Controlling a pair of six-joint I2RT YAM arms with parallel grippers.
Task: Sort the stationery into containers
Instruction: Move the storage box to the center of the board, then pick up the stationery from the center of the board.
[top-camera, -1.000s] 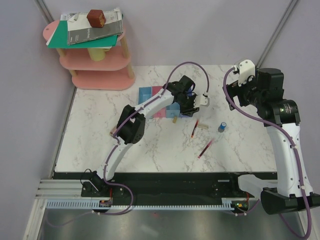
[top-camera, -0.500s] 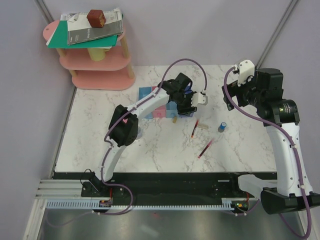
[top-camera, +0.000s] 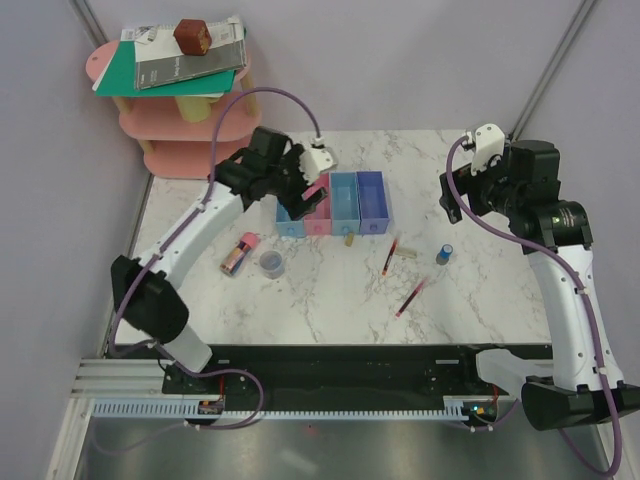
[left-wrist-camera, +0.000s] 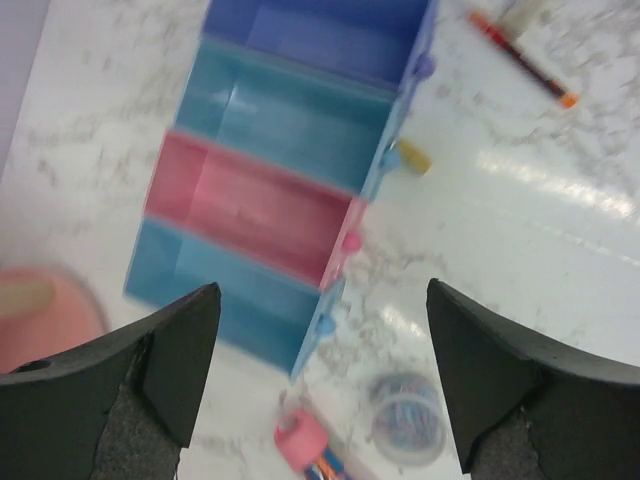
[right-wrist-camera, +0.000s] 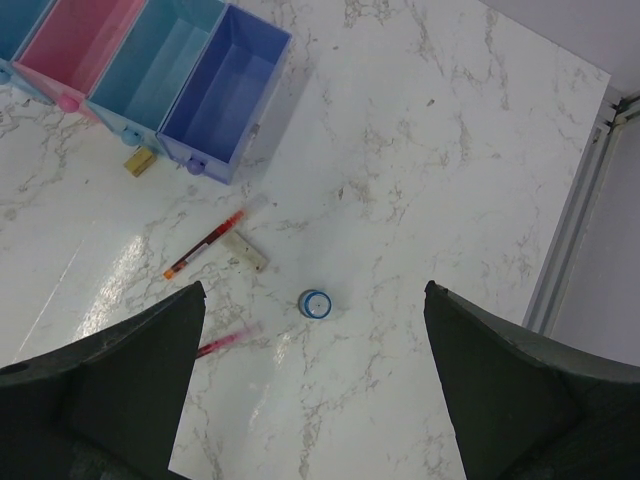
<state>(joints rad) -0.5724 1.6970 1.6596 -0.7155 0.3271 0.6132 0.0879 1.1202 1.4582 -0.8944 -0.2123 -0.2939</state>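
As all 4 compartments of the containers (left-wrist-camera: 290, 160) show bare floors in the wrist views, I judge the task at 0 items sorted. My left jaws stand wide apart with nothing between them, hanging above the row, with the light blue end nearest them and the purple-blue end farthest ahead. Just short of these jaws, on the worktop (top-camera: 330, 310), lie the pink-yellow tube (left-wrist-camera: 305, 445) and the round clear piece (left-wrist-camera: 405, 430), side by side and apart from the bins.

My right jaws also stand wide and hold nothing. Below the gap between them sits the small blue cylinder (right-wrist-camera: 315, 303). Ahead and left of it lies 1 red pen (right-wrist-camera: 205, 245) just beside a tan eraser (right-wrist-camera: 245, 250). A 2nd red pen (right-wrist-camera: 232, 337) lies nearer, and another eraser (right-wrist-camera: 138, 160) rests at the bin fronts.

Left to do: all 7 items. I judge the tube or the clear piece the closest pickup for the left jaws, and the cylinder for the right jaws.
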